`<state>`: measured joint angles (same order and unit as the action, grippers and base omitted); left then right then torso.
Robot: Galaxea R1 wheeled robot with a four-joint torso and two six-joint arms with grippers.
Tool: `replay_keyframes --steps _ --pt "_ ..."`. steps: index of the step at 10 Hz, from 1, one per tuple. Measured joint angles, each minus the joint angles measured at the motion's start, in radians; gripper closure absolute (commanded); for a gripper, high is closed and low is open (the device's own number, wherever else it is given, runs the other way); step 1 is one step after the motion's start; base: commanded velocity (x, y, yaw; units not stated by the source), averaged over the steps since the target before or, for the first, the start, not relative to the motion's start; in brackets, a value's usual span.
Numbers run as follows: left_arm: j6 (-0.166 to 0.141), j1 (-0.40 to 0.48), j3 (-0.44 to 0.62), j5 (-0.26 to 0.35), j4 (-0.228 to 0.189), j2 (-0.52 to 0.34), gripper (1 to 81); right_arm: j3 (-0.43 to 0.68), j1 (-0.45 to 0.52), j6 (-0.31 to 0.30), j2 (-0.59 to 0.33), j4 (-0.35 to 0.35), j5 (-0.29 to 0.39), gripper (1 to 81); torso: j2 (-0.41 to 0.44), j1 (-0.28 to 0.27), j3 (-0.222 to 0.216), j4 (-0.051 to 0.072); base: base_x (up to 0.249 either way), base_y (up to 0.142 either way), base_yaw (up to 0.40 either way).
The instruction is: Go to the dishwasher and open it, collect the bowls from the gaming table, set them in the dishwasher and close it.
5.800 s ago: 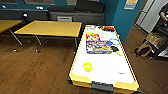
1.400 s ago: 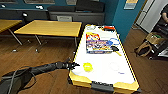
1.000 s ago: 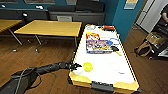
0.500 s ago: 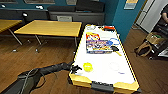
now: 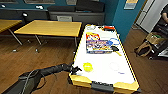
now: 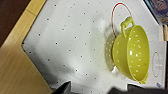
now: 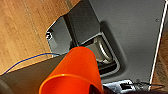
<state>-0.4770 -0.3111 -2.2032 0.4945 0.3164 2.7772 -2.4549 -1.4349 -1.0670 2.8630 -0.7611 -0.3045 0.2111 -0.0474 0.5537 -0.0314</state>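
Left claw (image 5: 76,69) nearer perforated yellow-green bowl (image 6: 132,53)

No lettering can be read anywhere. The board-game box (image 5: 99,44) in the middle of the head view carries bright printing too blurred to make out, and the pale sign (image 5: 130,4) on the blue wall at upper right is equally illegible.

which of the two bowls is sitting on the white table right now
The yellow-green bowl, the one with small holes and a handle, sits on the white gaming table near the left gripper. The orange bowl is off the table, close to the right wrist camera.
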Motion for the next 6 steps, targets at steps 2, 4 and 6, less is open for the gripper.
replay_keyframes --steps 2,4,6 --pt "-0.048 0.003 -0.038 0.0 -0.004 0.026 1.0 0.0 0.001 0.0 0.005 0.0 0.0 81.1 0.0 0.0 0.0 0.0 0.0 0.0 0.0" --pt "-0.074 0.009 -0.057 -0.004 -0.005 0.059 1.0 0.0 0.0 0.0 0.002 0.0 0.001 81.1 0.0 0.0 0.0 0.0 0.0 0.0 0.0" --pt "-0.083 0.025 -0.059 -0.005 -0.005 0.065 1.0 -0.001 0.0 0.0 0.003 0.0 0.002 81.1 0.0 0.0 0.0 0.0 0.0 0.0 0.0"
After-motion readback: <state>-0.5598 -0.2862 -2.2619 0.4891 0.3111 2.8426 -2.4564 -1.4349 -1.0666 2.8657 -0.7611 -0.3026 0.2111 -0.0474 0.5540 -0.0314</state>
